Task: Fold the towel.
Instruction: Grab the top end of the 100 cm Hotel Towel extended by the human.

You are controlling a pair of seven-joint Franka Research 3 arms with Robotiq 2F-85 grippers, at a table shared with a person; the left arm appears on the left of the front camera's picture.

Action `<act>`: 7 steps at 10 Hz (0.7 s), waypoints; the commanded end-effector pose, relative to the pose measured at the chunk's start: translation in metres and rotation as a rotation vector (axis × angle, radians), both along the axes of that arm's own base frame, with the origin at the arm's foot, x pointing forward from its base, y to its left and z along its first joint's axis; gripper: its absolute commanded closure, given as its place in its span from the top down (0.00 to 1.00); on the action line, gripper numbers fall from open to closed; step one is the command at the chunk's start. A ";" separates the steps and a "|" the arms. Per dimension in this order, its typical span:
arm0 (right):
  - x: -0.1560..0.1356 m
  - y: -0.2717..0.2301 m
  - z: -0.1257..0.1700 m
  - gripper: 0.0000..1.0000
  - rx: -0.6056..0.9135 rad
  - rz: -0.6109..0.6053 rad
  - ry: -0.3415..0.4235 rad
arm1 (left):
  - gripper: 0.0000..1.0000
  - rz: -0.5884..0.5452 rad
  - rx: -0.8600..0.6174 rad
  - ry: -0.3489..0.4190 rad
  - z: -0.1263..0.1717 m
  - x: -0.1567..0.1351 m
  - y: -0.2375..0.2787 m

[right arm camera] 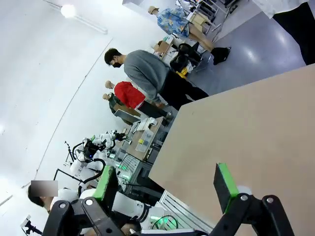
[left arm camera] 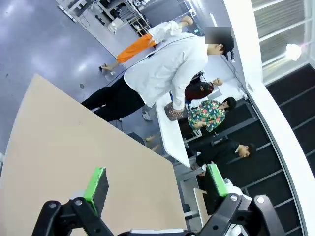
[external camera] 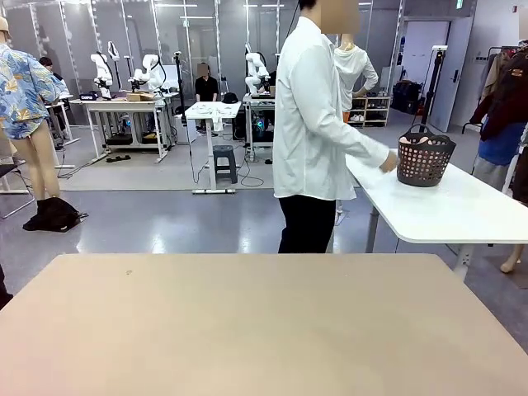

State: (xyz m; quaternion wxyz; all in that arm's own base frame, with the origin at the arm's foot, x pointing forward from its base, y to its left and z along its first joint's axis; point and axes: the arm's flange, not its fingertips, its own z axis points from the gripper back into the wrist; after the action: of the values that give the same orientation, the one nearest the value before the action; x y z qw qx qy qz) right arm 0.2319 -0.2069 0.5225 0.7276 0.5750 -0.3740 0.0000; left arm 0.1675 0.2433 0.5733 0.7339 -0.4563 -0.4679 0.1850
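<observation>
Beyond, person's hand (external camera: 388,162) at black basket (external camera: 425,161), white table (external camera: 462,210), tan table (external camera: 247,330) nearer.

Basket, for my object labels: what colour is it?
The basket is black with a perforated wall, clearest in the front view.

table top (external camera: 247,330): open across | person (external camera: 312,124): beyond far edge

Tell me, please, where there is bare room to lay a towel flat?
The beige table is bare edge to edge. The white table is free nearer us; its far end holds the black basket and the person's hand.
</observation>
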 end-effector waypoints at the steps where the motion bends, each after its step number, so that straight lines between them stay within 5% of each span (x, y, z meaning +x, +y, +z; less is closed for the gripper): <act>1: -0.002 0.011 -0.002 1.00 -0.018 -0.003 -0.026 | 1.00 -0.025 0.033 -0.002 -0.004 0.003 -0.009; 7: -0.004 0.001 -0.001 1.00 -0.005 -0.003 -0.003 | 1.00 0.000 0.000 0.000 0.000 0.000 0.000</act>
State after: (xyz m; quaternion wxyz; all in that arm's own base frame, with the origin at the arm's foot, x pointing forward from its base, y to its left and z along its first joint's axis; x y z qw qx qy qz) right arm 0.2269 -0.2041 0.5186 0.7300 0.5744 -0.3702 -0.0073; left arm 0.1656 0.2445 0.5723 0.7340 -0.4545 -0.4671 0.1909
